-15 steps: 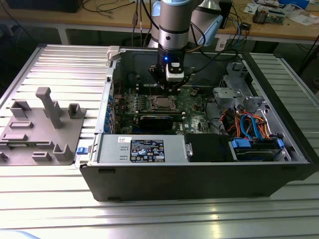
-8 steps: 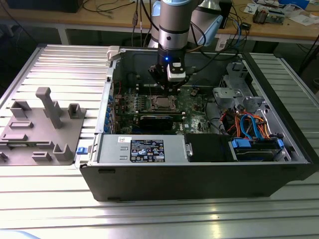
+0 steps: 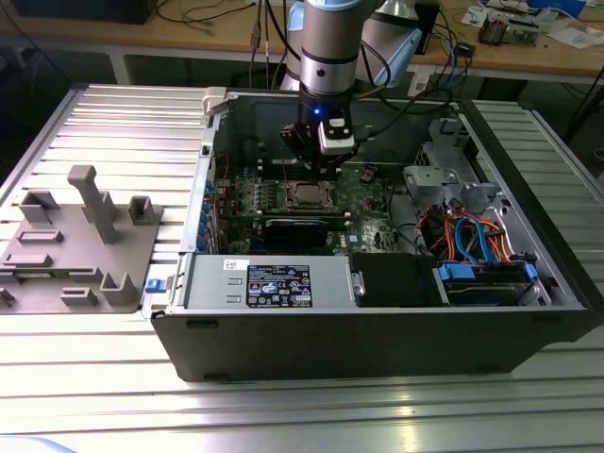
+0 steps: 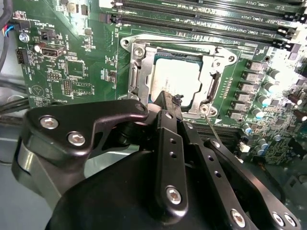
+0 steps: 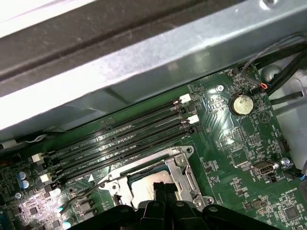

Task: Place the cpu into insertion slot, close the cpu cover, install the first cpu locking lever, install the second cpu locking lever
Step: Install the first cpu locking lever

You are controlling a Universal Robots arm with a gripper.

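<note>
With the cpu (image 4: 175,79) seated and the cover (image 4: 144,67) down, the hand (image 4: 170,103), fingers together, hovers at the socket's edge, likely working a locking lever.

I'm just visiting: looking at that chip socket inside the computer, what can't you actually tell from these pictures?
- Near edge of the cpu: hidden behind the gripper in both wrist views.
- Whether the cpu cover is fully latched: its near side is cut off by the gripper.
- Locking levers: a thin wire by the socket shows in the second wrist view; its state is unclear.
</note>
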